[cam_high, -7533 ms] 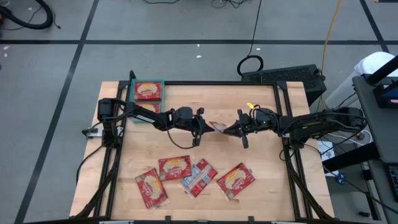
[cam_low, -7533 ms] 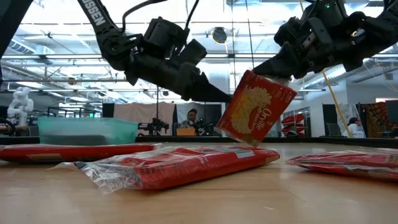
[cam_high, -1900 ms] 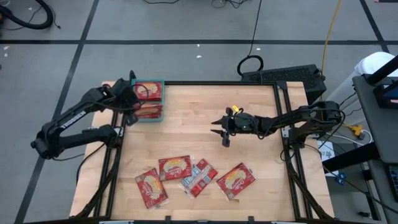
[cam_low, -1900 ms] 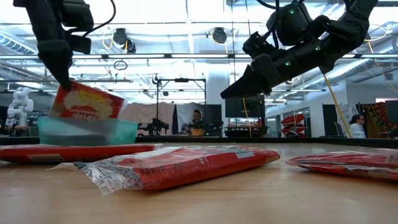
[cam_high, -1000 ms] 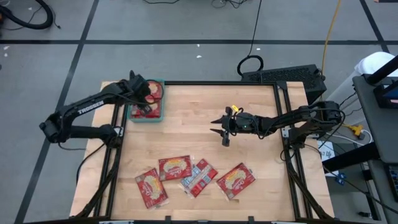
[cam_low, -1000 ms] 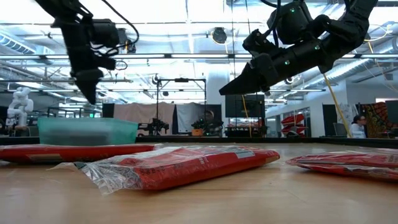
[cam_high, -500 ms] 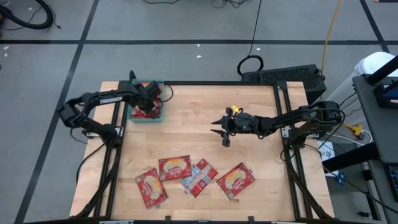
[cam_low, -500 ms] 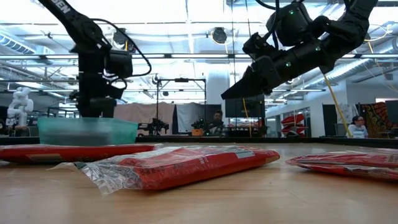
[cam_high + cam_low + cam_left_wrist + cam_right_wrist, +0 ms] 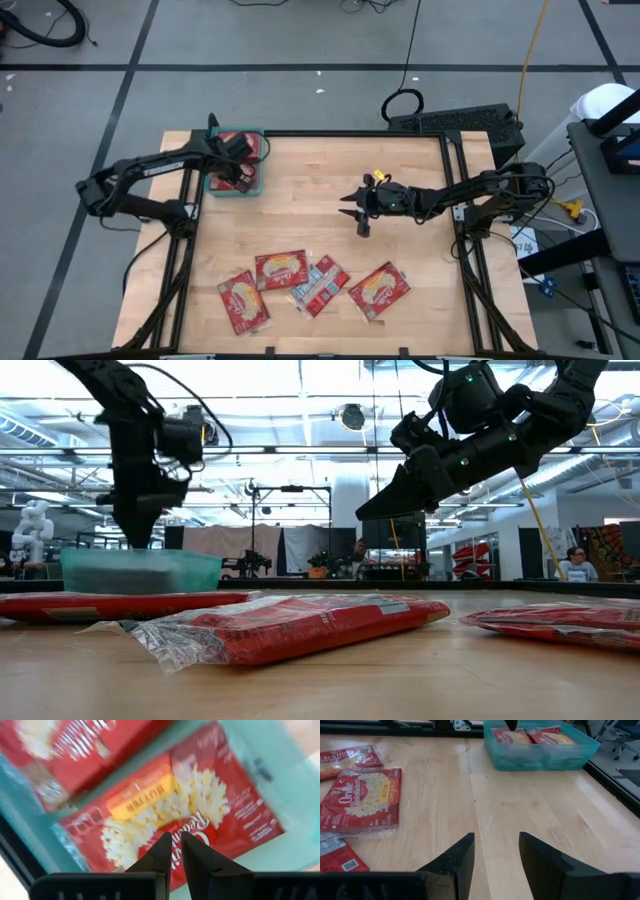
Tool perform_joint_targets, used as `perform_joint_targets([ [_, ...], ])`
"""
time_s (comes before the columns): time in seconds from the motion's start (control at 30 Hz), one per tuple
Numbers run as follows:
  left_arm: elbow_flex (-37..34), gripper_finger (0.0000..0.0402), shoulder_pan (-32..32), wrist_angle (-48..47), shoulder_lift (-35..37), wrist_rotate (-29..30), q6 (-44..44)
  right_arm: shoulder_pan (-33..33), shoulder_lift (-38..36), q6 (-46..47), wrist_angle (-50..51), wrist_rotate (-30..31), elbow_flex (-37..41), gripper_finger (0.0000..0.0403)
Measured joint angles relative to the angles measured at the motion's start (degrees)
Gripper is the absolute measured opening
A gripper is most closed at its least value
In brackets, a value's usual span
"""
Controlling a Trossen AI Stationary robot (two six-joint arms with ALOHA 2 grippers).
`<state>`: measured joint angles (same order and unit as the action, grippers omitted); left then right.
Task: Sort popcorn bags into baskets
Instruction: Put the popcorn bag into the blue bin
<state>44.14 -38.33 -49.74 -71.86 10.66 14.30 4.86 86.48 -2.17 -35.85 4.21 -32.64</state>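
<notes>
Here my left gripper (image 9: 173,851) hangs over the teal basket (image 9: 255,175), jaws nearly shut and seemingly empty, a popcorn bag (image 9: 170,820) lying flat just beneath. My right gripper (image 9: 495,850) waits open mid-table.

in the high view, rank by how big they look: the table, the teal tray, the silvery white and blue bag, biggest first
1. The wooden table, by far the largest.
2. The teal tray, partly covered by the left gripper.
3. The silvery white-and-blue bag, somewhat smaller than the tray.
</notes>
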Motion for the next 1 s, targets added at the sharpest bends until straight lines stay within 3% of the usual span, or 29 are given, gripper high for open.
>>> perform_joint_targets([
  [0.2, 0.04, 0.0044, 2.5, 3.61, 7.39, 0.87, 0.87, -0.41, 0.0, 5.64, -0.22, 0.18, -0.14, 0.0148],
  [0.5, -1.49, 0.0044, 19.46, 17.2, 12.48, 1.61, -0.17, -6.1, 0.59, 18.95, 21.2, -1.28, -11.37, 0.0151],
  [0.67, -7.68, 0.0044, 28.69, 29.26, 12.55, 1.9, 2.84, -8.02, 1.42, 32.6, 23.95, -3.02, -14.69, 0.0166],
  [1.0, -20.2, 0.0044, 43.6, 53.78, 12.53, 4.71, 2.96, -11.51, 2.69, 42.13, 24.56, -4.97, -14.93, 0.0236],
])
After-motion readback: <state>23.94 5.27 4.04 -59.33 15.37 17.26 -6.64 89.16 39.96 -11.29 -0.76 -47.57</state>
